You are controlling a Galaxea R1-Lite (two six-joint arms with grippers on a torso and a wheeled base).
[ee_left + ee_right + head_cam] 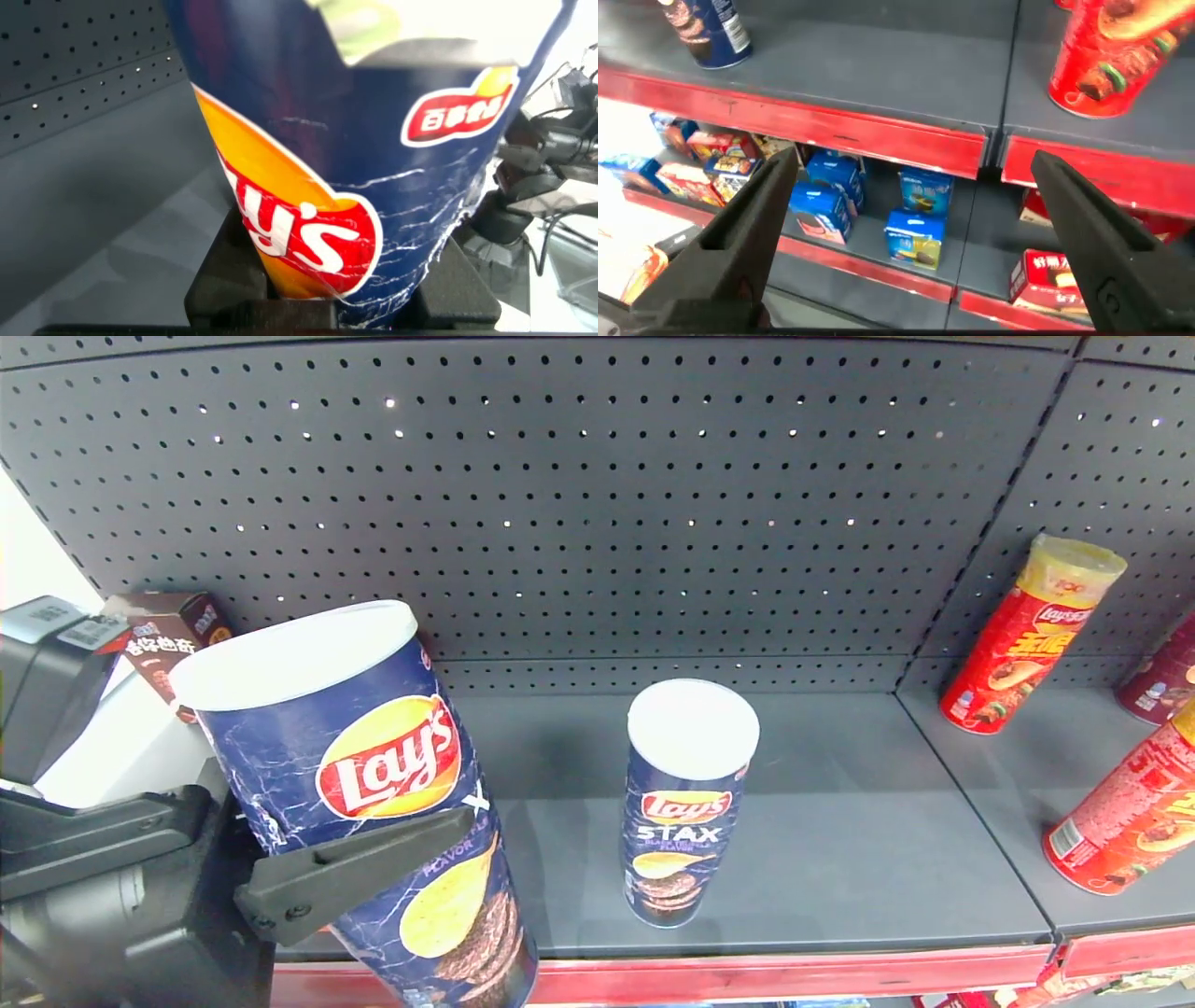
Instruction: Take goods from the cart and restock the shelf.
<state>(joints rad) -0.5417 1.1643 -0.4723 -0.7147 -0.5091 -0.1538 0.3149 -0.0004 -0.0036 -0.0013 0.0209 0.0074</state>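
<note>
Left tool (369, 859) was clamped on a tall dark-blue cardboard chip can (355, 747), tilted, over the front edge of the grey metal shelf (840, 840). Second matching blue can (686, 803) stood upright to that tool's right. Right tool (920, 233) had fingers apart, empty, facing the red shelf lip (831, 131).

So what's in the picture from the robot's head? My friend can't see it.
The robot's left claw holds a big blue chip can, tilted, at the left front of a dark shelf. Another blue can stands upright mid-shelf, and red cans sit further right before a holed back wall.
</note>
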